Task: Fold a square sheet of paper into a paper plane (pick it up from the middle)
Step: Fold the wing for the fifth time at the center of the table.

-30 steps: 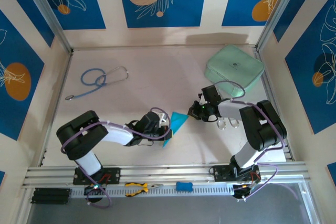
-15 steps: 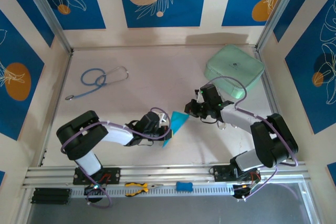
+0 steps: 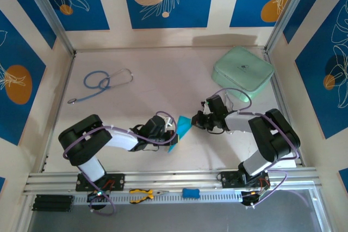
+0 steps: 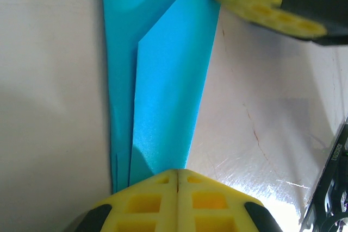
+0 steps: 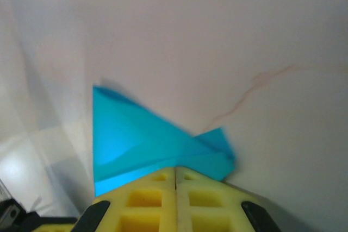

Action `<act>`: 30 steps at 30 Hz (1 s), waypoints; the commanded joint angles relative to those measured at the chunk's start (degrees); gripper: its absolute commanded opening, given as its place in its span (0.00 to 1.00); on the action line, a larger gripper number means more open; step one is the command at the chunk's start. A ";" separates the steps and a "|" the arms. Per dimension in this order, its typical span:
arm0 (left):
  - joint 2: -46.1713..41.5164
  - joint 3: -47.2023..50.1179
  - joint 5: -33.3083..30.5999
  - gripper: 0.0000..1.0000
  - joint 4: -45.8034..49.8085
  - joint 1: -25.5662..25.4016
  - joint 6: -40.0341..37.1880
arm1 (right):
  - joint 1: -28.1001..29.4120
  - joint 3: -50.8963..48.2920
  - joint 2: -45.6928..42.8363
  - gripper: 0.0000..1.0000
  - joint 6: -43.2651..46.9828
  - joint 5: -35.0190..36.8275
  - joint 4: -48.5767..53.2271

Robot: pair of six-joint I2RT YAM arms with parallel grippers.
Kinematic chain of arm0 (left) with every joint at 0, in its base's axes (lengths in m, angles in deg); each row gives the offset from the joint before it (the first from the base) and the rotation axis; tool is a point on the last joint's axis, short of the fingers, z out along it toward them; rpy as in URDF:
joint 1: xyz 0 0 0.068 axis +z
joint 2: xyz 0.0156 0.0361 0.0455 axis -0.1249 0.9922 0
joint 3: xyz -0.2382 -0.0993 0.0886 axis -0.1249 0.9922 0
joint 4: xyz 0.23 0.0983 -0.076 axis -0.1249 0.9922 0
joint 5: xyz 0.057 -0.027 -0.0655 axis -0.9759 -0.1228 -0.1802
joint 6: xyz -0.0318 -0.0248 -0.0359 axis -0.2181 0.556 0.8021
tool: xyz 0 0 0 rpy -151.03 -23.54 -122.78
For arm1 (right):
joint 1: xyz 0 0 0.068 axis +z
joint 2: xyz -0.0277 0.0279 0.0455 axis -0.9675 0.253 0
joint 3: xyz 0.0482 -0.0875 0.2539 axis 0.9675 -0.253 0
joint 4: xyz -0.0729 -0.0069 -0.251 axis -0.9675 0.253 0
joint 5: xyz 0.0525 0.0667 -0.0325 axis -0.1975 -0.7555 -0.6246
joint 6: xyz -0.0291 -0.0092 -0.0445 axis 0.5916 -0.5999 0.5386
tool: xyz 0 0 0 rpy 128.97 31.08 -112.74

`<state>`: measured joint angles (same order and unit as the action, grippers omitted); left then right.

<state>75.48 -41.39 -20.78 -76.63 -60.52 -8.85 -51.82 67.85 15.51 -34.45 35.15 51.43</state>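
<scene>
Pinching the folded sheet of paper (image 3: pixel 184 125) from opposite ends, the two arms meet near the middle of the table (image 3: pixel 163 74). The left end effector (image 3: pixel 171 133) has its yellow fingers (image 4: pixel 147 202) pressed together on the sheet's narrow end. In its wrist view the cyan paper runs straight away from the fingertips as a long creased strip, with a second layer folded over it. The right end effector (image 3: pixel 198 120) is likewise clamped on the paper's other, wider end. Its wrist view shows a cyan triangle spreading to the left just ahead of its joined fingertips. One of its yellow pads sits at the top of the left wrist view, touching the sheet's far corner. A mint-green case (image 3: pixel 242 73) lies well apart toward the back right, and a stethoscope (image 3: pixel 103 82) lies far off at the back left.
</scene>
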 commanded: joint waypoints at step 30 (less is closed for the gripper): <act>1.03 1.03 0.35 0.00 14.59 0.12 -0.71 | 3.89 -1.21 -5.28 0.04 -0.46 -6.20 -1.90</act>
<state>74.45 -42.05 -20.37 -73.28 -60.52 -8.87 -48.43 66.14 7.68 -34.38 33.35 51.69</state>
